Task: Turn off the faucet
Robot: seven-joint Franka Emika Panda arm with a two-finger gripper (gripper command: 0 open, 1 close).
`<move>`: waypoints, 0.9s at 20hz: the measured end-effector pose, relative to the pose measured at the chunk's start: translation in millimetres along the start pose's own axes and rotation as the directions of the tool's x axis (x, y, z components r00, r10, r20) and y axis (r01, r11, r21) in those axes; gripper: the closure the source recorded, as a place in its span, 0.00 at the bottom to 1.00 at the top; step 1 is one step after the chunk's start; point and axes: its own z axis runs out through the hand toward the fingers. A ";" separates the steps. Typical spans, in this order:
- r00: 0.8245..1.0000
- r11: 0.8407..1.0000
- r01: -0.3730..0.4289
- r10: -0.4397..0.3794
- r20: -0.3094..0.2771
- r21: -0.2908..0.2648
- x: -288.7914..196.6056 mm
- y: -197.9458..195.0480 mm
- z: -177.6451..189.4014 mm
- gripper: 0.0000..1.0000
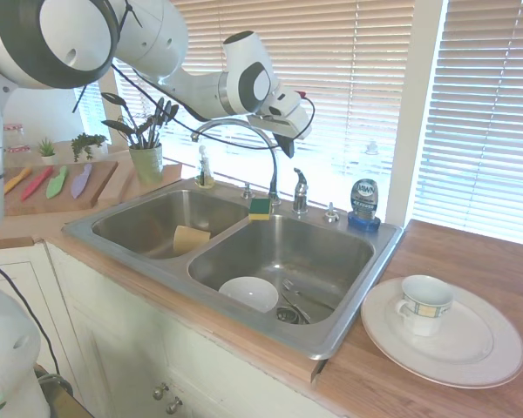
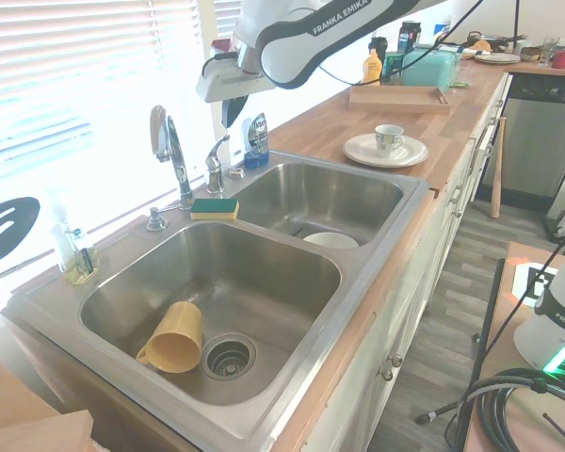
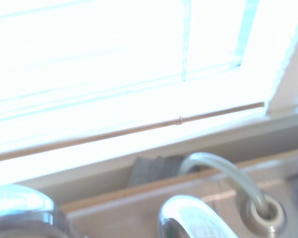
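Note:
The faucet (image 1: 244, 127) is a thin chrome gooseneck arching high over the divider of the double sink; the second exterior view has its spout (image 2: 166, 141) at the left. Its small chrome lever handle (image 1: 300, 188) (image 2: 215, 158) stands just right of the spout base. My gripper (image 1: 289, 146) (image 2: 230, 111) hangs in the air above the handle, pointing down and clear of it, touching nothing. The blurred wrist view looks at the window sill, with chrome pieces (image 3: 191, 220) low in the picture.
A green-yellow sponge (image 1: 261, 207) lies by the spout base, and a blue dish soap bottle (image 1: 363, 204) and a chrome stub cap (image 1: 331, 212) stand to the right. A yellow cup (image 1: 189, 237) and a white bowl (image 1: 248, 292) lie in the basins. On the counter, a plate (image 1: 471, 353) holds a mug.

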 end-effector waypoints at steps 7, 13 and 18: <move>1.000 0.999 -0.012 0.013 0.026 -0.043 -3.9 -0.7 38.7 1.00; 0.999 0.998 -0.017 0.018 0.035 -0.054 -7.0 1.6 47.1 1.00; 1.000 0.999 -0.020 0.021 0.021 -0.038 -0.3 -4.7 39.3 1.00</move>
